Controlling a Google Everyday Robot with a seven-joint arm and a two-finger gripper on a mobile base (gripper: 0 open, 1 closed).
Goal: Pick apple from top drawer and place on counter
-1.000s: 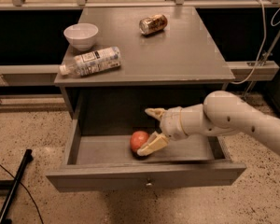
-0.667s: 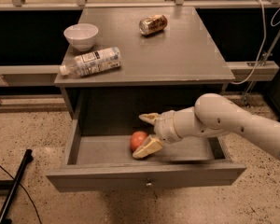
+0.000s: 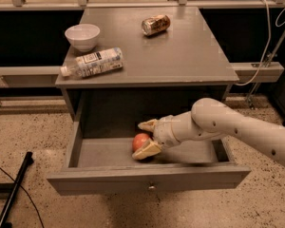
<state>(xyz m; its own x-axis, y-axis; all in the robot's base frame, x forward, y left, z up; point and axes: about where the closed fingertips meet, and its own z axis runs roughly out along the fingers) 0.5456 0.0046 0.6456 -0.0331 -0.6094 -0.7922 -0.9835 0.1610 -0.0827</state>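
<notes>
The top drawer (image 3: 147, 182) of the grey cabinet is pulled out. A small red-orange apple (image 3: 140, 141) lies on its floor near the middle. My gripper (image 3: 146, 138) reaches into the drawer from the right. Its two tan fingers stand open, one behind the apple and one in front of it, so the apple sits between them. The counter (image 3: 180, 51) is the cabinet's flat grey top, above the drawer.
On the counter stand a white bowl (image 3: 82, 36), a clear plastic bottle (image 3: 92, 62) lying on its side and a brown and gold can (image 3: 156, 25) lying on its side. A black pole (image 3: 14, 189) lies on the speckled floor at left. A white cable (image 3: 270, 42) hangs at right.
The gripper has moved a little left inside the drawer, so its fingers now straddle the apple more fully. The apple has not moved.
</notes>
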